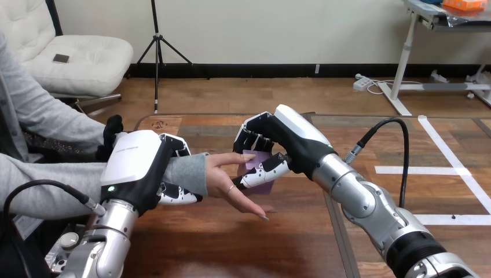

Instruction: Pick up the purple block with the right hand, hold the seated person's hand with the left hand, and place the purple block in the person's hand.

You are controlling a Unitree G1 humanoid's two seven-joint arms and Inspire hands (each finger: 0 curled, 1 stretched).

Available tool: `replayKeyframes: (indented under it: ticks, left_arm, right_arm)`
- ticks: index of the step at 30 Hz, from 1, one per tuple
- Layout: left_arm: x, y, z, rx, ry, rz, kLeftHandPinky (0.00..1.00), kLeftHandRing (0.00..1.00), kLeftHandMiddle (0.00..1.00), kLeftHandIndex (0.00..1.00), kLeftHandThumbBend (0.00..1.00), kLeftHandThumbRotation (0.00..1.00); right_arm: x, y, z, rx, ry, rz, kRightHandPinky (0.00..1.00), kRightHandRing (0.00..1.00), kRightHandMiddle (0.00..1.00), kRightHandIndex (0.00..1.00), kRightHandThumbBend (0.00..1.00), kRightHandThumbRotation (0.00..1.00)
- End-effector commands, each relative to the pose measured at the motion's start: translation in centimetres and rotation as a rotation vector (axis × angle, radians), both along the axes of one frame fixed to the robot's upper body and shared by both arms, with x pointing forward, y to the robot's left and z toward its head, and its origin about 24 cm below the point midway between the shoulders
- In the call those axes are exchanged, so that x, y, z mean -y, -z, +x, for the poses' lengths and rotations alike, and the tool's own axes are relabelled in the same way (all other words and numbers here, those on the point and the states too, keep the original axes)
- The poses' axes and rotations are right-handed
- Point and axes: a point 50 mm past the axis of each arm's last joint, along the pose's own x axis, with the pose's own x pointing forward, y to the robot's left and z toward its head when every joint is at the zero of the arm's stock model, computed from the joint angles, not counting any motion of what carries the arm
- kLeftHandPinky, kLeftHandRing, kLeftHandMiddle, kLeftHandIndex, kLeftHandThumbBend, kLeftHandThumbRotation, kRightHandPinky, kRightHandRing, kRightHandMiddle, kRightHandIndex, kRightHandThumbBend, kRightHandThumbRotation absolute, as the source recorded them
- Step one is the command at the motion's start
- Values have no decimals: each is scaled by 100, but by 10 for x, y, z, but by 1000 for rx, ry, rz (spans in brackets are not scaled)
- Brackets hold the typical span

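Your right robot hand (285, 143) pinches the purple block (255, 158) between curled fingers and thumb, right by the person's hand (227, 184), which lies open and palm down above the table (220, 249). Your left robot hand (139, 168) is curled round the person's wrist (188, 174) at the grey sleeve. Judge the block light, stiff and smooth-faced, best gripped on opposite flat faces and liable to slip from a loose pinch. Your fingers and thumb cover much of it, so you cannot tell its full shape.
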Motion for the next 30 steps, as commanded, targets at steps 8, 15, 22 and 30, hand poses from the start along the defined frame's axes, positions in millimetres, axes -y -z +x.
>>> replayKeyframes:
  ticks: [8,15,22,30]
  left_arm:
    - [28,-40,17,183,87,-74,27,34,41,43,71,2]
    - [26,-42,14,194,101,-72,34,41,47,51,73,11]
    - [24,-44,11,178,113,-83,37,46,53,56,75,18]
    - [21,-46,7,164,124,-93,41,50,56,58,74,20]
  right_arm:
    - [-16,-22,6,41,-36,63,37,42,45,48,87,1]
    - [-9,-21,6,26,-24,66,41,47,51,53,89,10]
    - [-1,-21,5,13,-19,62,48,55,58,59,88,27]
    - [9,-19,3,8,-16,62,56,63,65,66,86,48]
